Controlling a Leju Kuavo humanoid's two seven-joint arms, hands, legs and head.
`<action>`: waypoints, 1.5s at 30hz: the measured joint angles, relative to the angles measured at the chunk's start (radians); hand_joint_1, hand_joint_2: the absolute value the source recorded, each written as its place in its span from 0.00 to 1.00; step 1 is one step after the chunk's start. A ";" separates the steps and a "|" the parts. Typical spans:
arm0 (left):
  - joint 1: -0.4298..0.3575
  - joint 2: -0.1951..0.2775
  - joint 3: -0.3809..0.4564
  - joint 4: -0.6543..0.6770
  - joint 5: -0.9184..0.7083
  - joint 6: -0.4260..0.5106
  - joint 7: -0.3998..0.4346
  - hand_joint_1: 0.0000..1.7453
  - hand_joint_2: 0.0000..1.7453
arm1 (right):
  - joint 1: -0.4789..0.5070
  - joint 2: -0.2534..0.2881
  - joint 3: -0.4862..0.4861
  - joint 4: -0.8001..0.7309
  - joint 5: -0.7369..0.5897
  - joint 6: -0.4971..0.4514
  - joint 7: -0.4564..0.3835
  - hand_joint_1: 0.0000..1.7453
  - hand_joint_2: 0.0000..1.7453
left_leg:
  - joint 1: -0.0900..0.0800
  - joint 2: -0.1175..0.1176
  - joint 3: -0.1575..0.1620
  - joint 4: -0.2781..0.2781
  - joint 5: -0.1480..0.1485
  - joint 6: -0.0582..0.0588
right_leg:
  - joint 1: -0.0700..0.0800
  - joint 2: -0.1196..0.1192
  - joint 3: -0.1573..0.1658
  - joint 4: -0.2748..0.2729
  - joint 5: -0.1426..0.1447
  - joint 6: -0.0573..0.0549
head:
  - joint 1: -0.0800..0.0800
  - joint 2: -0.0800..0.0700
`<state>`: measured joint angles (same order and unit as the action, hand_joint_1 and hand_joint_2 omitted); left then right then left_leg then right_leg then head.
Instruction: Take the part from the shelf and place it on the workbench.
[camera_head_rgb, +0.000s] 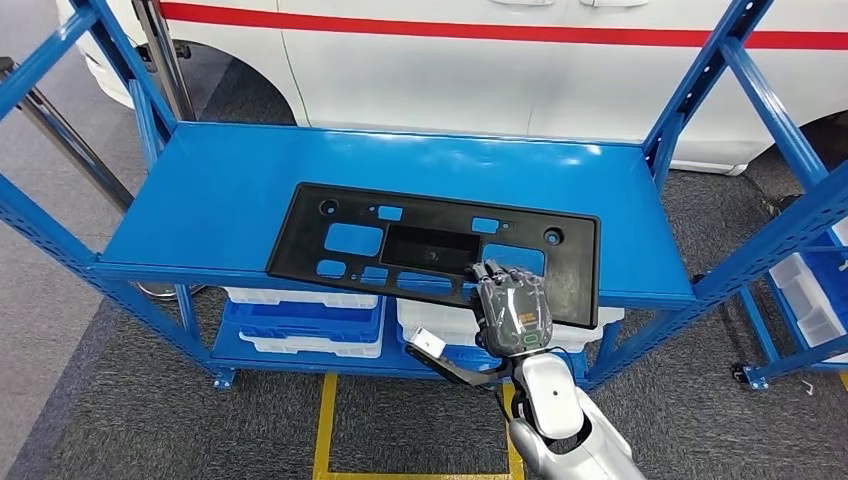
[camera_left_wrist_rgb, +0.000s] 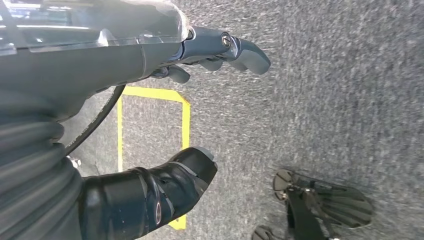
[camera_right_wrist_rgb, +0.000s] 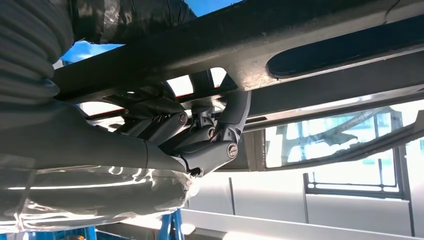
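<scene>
The right robot hand (camera_head_rgb: 512, 312) hooks its fingers (camera_right_wrist_rgb: 235, 120) through the black part (camera_head_rgb: 440, 250) at the shelf's (camera_head_rgb: 200, 215) front edge; lift level before withdrawing. Left robot hand (camera_left_wrist_rgb: 150, 125) hangs wide, empty.

Bright, even overhead light puts pale glare on the blue shelf (camera_head_rgb: 200, 200), while the left wrist view's carpet (camera_left_wrist_rgb: 325, 100) blurs.

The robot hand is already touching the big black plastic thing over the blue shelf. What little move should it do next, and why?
Probably lift a little more. The right robot hand has its fingers curled through an opening at the near edge of the flat black plastic panel with cut-outs, which is held tilted up over the blue metal shelf. Raising that edge slightly more would check the hold before pulling the panel out.
</scene>
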<state>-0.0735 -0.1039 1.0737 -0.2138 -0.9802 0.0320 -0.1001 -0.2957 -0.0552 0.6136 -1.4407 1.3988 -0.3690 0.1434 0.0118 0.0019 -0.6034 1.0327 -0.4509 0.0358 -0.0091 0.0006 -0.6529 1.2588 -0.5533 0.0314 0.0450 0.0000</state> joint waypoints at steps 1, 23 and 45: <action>0.000 -0.001 0.000 0.000 0.000 0.000 0.001 0.00 1.00 | 0.002 -0.001 0.000 -0.003 0.000 0.000 0.000 1.00 1.00 | -0.001 0.000 -0.006 0.002 0.005 -0.002 | 0.001 0.000 0.048 -0.069 0.018 -0.006 | 0.000 0.000; 0.002 -0.034 -0.035 0.001 -0.108 -0.005 0.028 0.00 1.00 | 0.227 0.061 0.026 -0.186 -0.964 0.124 -0.528 1.00 1.00 | -0.007 0.001 0.133 -0.037 -0.082 -0.014 | 0.016 -0.008 -0.020 -0.205 0.152 -0.033 | -0.001 0.000; 0.003 -0.060 -0.082 0.002 -0.169 -0.021 0.048 0.00 1.00 | 0.254 0.075 0.026 -0.144 -1.498 0.692 -0.648 1.00 1.00 | 0.002 0.004 -0.057 0.256 -0.112 -0.058 | 0.010 -0.013 0.057 -0.253 0.116 -0.074 | -0.001 0.000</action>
<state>-0.0701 -0.1636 0.9918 -0.2117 -1.1496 0.0110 -0.0522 -0.0421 0.0194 0.6398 -1.5848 -0.0990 0.3227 -0.5046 0.0140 0.0057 -0.6605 1.2885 -0.5626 -0.0220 0.0009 -0.0120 -0.5957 1.0061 -0.4374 -0.0430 0.0438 0.0000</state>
